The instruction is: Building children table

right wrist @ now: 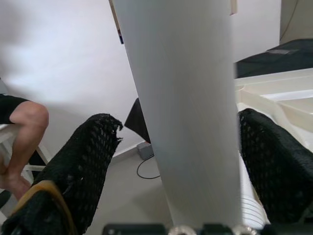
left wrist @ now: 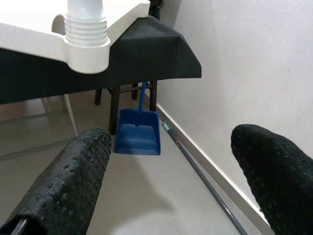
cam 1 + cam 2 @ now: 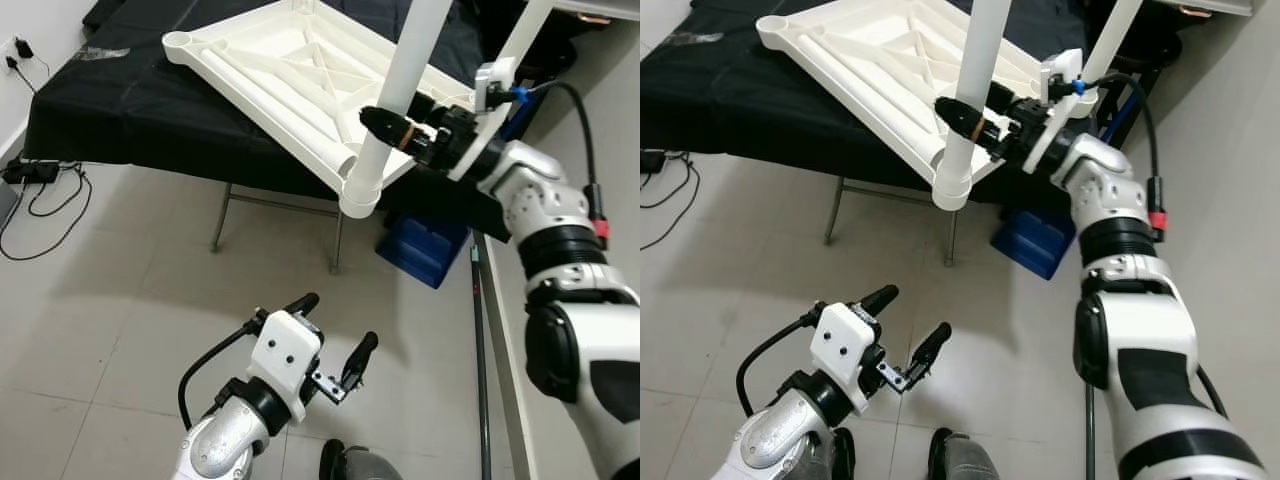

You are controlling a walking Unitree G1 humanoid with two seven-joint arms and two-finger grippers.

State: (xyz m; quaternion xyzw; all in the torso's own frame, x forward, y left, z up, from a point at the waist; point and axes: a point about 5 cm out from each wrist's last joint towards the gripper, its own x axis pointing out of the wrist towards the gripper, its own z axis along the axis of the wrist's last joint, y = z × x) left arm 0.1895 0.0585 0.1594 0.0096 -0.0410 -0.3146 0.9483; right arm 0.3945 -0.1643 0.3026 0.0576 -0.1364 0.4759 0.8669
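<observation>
Children's table top (image 3: 270,70), a white ribbed moulded-plastic panel, lies upside down and tilted on a black-draped folding table (image 3: 120,110), its near corner overhanging the edge. Going from the left: a black power strip with cables (image 3: 35,175) sits on the tiled floor by the wall; low in the foreground the left gripper (image 3: 335,335) hangs idle over the tiles, its two black fingers spread wide and holding nothing. Further right, one white round plastic leg (image 3: 400,90) stands in the corner socket (image 3: 360,195) of the top, and the right gripper (image 3: 385,125) has its two fingers on either side of that leg, open around it just above the socket. A second white leg (image 3: 522,35) rises behind the right wrist. Below lies one blue dustpan (image 3: 425,245), with a thin dark rod (image 3: 478,330) running along the wall's foot. The plastic parts look light, stiff and smooth, so likely slippery; the leg seems best held low, near the socket, where pushing or twisting bends it least, while the unclamped top may slide on the cloth. Count: one top, three legs visible, two grippers.
</observation>
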